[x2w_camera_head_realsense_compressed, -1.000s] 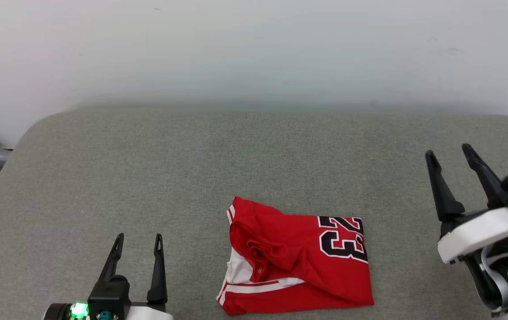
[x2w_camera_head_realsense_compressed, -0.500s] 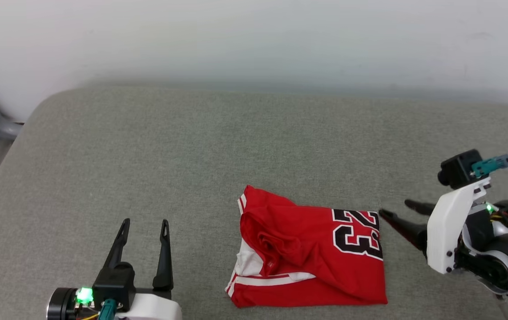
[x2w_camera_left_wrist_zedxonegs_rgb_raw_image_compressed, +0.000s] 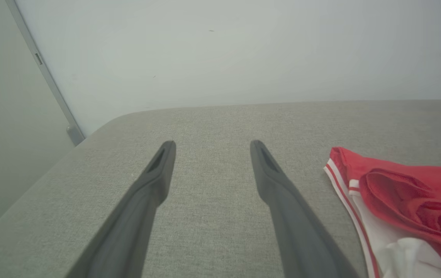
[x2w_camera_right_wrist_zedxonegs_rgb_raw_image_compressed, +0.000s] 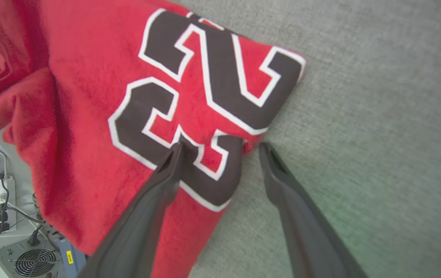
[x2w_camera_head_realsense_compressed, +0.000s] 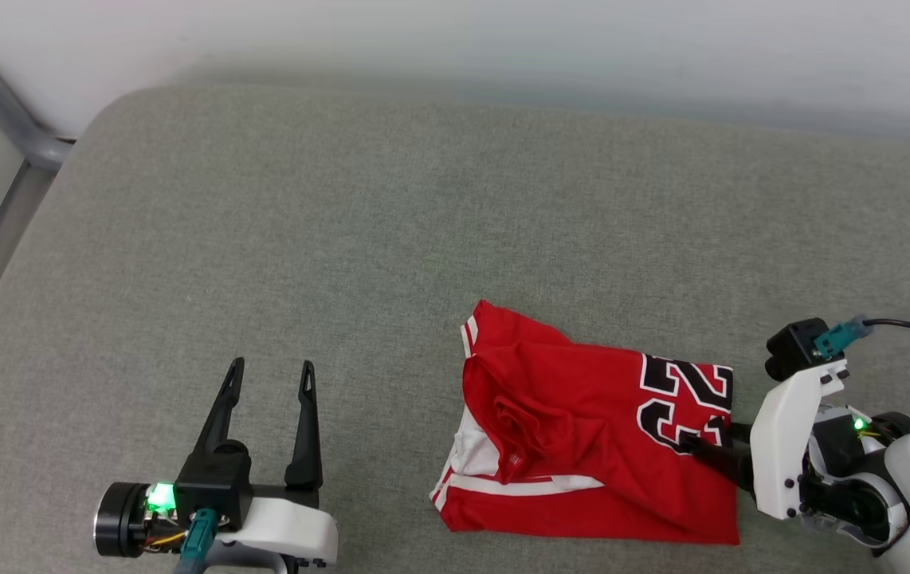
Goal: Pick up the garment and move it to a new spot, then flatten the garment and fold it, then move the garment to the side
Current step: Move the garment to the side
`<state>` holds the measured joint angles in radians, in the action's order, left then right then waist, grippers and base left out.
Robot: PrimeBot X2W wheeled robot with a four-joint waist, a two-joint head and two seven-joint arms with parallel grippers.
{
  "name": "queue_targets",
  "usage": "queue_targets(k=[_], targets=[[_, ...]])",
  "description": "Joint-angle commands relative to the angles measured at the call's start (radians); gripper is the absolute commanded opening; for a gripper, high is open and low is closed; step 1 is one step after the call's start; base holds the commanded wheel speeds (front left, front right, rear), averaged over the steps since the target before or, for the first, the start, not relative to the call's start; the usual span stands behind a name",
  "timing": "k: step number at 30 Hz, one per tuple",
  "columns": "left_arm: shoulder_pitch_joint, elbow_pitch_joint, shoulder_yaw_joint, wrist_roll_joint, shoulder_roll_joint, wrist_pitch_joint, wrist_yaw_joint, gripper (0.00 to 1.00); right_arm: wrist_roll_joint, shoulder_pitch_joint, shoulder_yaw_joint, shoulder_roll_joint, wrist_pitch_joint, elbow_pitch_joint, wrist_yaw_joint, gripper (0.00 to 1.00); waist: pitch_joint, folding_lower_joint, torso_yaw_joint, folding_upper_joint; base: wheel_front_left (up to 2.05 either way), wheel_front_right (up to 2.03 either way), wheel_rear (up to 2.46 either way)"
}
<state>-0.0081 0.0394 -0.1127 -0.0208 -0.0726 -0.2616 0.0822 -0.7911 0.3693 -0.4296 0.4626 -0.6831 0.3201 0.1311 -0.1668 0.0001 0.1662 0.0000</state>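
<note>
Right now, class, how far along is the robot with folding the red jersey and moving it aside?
Done: nothing yet; the red jersey with white sleeves and dark numbers lies rumpled on the grey fabric surface. In hand: the open right gripper straddles its numbered edge, one finger over the print, one over bare fabric; nothing gripped. The left gripper hovers open, apart. Left: gripping it, moving it to a new spot, flattening and folding it, and moving it aside.

A grey woven cushion [x2w_camera_head_realsense_compressed: 327, 239] with rounded corners spreads wide, its far edge against a plain white wall [x2w_camera_head_realsense_compressed: 503, 40]. At the far left a grey metal rail [x2w_camera_head_realsense_compressed: 5, 112] slants beside the cushion's corner. Past the cushion's edge, lower down, sit a white power strip [x2w_camera_right_wrist_zedxonegs_rgb_raw_image_compressed: 2, 189] with dark cables and a grey box [x2w_camera_right_wrist_zedxonegs_rgb_raw_image_compressed: 19, 258] with a round fan grille.
</note>
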Motion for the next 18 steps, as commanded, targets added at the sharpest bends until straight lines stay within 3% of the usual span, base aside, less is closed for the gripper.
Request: queue_targets(k=[1, 10, 11, 12, 13, 18], targets=[[-0.014, 0.001, -0.001, -0.002, 0.004, -0.005, 0.0, 1.0, -0.006, 0.011, -0.005, -0.01, 0.006, 0.014, -0.001, 1.0, -0.018, -0.0001, 0.011, 0.0, 0.0, 0.0, 0.0], [-0.044, 0.008, -0.006, -0.004, 0.007, -0.005, 0.001, 1.0, -0.024, -0.029, -0.132, -0.049, 0.04, 0.098, 0.0, 1.0, -0.045, -0.0001, 0.021, 0.0, 0.0, 0.0, 0.0], [-0.043, 0.009, -0.007, -0.004, 0.007, -0.005, 0.002, 1.0, -0.024, -0.024, -0.138, -0.046, 0.057, 0.097, 0.001, 0.48, -0.044, -0.0001, 0.02, 0.0, 0.0, 0.0, 0.0], [-0.043, 0.01, -0.006, -0.004, 0.007, -0.005, 0.003, 1.0, -0.025, -0.015, -0.139, -0.043, 0.074, 0.099, 0.001, 0.08, -0.043, -0.0001, 0.018, 0.0, 0.0, 0.0, 0.0], [-0.042, 0.011, -0.005, -0.005, 0.008, -0.005, 0.004, 1.0, -0.026, -0.005, -0.146, -0.039, 0.088, 0.098, 0.001, 0.0, -0.04, -0.0001, 0.015, 0.0, 0.0, 0.0, 0.0], [-0.025, 0.016, 0.001, -0.005, 0.009, -0.005, 0.005, 1.0, -0.011, 0.06, -0.144, -0.006, 0.193, 0.078, -0.001, 0.0, -0.016, -0.0001, -0.008, 0.0, 0.0, 0.0, 0.0]])
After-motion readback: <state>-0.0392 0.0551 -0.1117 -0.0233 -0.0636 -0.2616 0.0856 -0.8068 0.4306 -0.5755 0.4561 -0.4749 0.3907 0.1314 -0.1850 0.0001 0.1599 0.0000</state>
